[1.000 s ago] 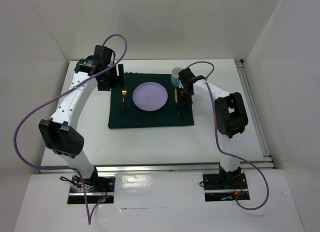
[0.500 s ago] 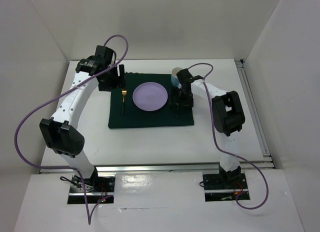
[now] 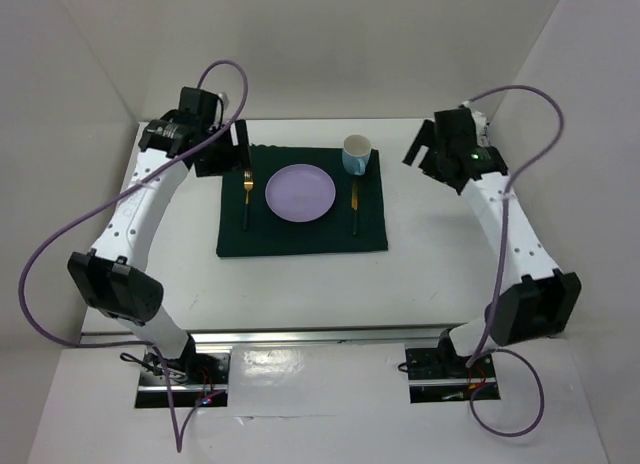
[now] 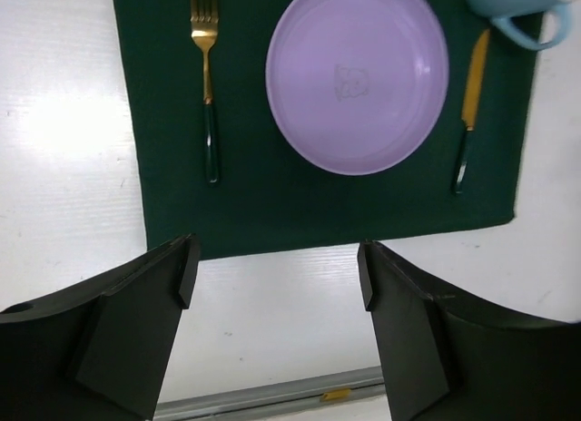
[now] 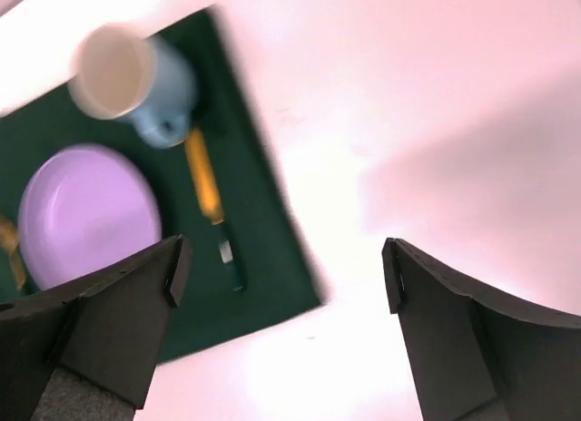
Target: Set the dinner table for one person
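On the white dinner table [image 3: 300,284] lies a dark green placemat [image 3: 300,239]. It carries a purple plate [image 3: 300,193], a gold fork [image 3: 247,196] to the plate's left, a gold knife [image 3: 354,204] to its right and a light blue mug [image 3: 356,154] at its far right corner. My left gripper [image 3: 230,149] hovers over the mat's far left corner, open and empty [image 4: 277,267]. The right gripper [image 3: 425,149] hangs open and empty to the right of the mug [image 5: 136,81], off the mat [image 5: 283,271]. The knife [image 5: 207,190] lies free.
A metal rail [image 3: 510,224] runs along the table's right edge and another [image 3: 320,336] along the near edge. White walls close in the left, back and right sides. Purple cables loop off both arms.
The right gripper has opened, let go of the knife beside the plate, and swung up and to the right, off the placemat. The left arm has barely shifted.
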